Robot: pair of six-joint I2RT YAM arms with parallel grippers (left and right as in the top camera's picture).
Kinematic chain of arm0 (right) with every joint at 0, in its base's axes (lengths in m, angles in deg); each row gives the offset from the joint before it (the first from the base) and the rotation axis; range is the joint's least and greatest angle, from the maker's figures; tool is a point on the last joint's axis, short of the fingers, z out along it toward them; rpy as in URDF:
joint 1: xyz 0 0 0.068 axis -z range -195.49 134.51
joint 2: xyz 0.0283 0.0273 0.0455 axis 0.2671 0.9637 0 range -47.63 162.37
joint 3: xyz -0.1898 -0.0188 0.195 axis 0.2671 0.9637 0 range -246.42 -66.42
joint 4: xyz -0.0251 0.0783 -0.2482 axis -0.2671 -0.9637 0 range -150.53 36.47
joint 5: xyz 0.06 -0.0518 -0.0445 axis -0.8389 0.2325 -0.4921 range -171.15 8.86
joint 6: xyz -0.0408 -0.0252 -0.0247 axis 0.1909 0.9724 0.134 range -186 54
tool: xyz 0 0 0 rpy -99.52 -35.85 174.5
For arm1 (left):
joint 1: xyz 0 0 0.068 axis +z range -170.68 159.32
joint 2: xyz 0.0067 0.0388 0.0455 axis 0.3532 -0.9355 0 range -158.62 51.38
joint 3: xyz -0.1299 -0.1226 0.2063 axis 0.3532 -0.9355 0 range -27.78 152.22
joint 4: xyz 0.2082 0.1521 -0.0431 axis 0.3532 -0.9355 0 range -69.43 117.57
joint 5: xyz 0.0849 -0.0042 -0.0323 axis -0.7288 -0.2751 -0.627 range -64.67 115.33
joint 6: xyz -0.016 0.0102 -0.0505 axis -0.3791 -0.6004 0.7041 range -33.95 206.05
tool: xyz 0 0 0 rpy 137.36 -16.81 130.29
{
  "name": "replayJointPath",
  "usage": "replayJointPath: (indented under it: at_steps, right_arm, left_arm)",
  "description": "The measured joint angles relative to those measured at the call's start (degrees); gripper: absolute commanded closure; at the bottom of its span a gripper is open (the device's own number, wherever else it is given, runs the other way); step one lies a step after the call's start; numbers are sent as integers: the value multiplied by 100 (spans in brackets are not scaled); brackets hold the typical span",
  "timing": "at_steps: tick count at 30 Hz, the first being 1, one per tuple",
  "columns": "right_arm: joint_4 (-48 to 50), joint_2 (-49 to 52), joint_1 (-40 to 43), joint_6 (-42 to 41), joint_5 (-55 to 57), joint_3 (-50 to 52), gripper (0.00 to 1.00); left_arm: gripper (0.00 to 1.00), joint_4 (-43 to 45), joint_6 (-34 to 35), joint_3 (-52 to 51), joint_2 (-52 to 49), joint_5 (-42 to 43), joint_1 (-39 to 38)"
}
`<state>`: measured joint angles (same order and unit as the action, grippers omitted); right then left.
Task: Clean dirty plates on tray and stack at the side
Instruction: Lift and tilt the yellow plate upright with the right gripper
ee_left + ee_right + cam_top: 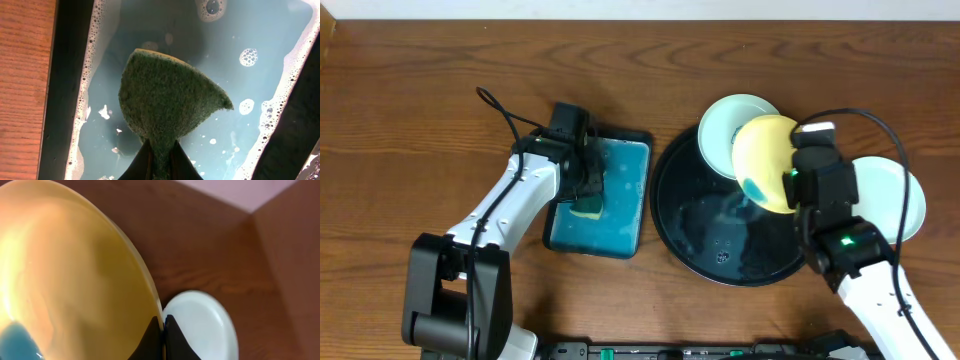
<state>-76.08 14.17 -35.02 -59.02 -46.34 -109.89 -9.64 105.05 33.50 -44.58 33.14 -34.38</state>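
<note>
My right gripper is shut on the rim of the yellow plate and holds it tilted above the black tray; the right wrist view shows the jaws pinching the plate's edge. One pale mint-white plate lies on the tray's far rim, partly under the yellow one. Another pale plate lies on the wood at the right, also seen in the right wrist view. My left gripper is shut on a green sponge over soapy water.
A rectangular teal tray of soapy water sits left of the black tray. Brown wood tabletop surrounds both. The table's back edge runs along the top.
</note>
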Motion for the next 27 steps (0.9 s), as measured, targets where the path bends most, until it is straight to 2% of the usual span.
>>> replayJointPath:
  at_steps: [14, 27]
  right_arm:
    - [929, 0, -1784, 1784, 1425, -11, 99]
    - [1261, 0, -1976, 2743, 1753, -11, 99]
  left_arm:
    - [92, 11, 0, 0, 0, 2, 0]
    - [93, 13, 0, 0, 0, 2, 0]
